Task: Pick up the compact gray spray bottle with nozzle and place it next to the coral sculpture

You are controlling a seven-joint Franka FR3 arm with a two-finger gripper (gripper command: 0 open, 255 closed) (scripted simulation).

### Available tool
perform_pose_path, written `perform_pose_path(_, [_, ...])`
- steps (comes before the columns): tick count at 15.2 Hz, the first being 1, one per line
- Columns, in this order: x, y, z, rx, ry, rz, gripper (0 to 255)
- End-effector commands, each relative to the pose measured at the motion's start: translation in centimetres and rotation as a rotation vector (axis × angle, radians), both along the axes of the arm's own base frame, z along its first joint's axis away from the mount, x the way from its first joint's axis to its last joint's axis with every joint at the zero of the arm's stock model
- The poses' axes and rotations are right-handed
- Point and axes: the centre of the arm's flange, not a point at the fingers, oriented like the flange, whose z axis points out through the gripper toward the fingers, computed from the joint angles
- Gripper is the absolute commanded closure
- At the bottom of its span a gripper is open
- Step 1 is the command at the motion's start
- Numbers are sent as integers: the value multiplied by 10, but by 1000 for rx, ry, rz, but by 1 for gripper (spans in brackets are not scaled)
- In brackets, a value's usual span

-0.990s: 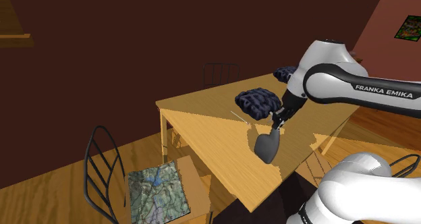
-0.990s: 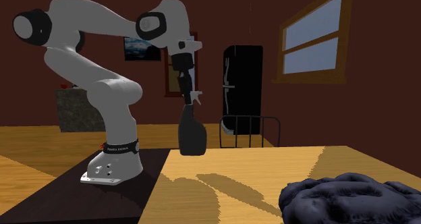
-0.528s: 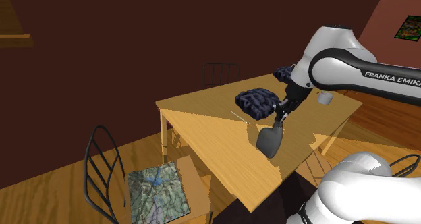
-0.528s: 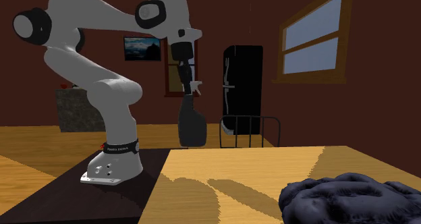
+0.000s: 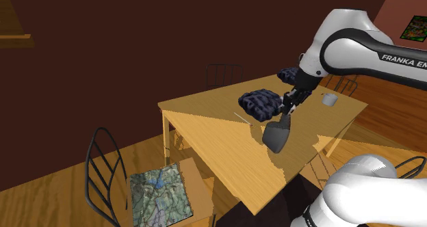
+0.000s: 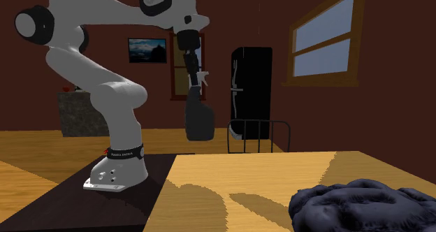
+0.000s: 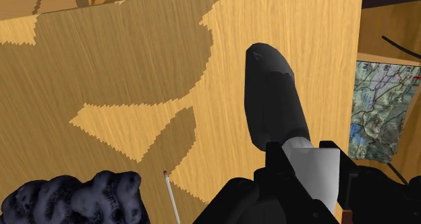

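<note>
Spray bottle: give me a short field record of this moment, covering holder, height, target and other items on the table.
item: dark grey spray bottle, nozzle up
holder: jaws shut on its neck
height: in the air, clear of the table
target: dark coral sculpture, on the table, apart from the bottle
other items: small white cup; thin stick beside the sculpture
task state: bottle not yet set down

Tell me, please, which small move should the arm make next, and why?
Probably carry the spray bottle sideways toward the coral sculpture, keeping height. The gripper is shut on its neck, it hangs clear of the table, and the sculpture lies a little apart from it.
</note>
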Motion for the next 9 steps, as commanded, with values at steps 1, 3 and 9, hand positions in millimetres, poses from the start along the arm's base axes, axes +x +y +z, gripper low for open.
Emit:
perform_pose_path(1, [-1,1,11,0,0,0,255])
perform_pose_path(3, [-1,1,22,0,0,0,255])
perform_pose_path(9, [-1,1,54,0,0,0,255])
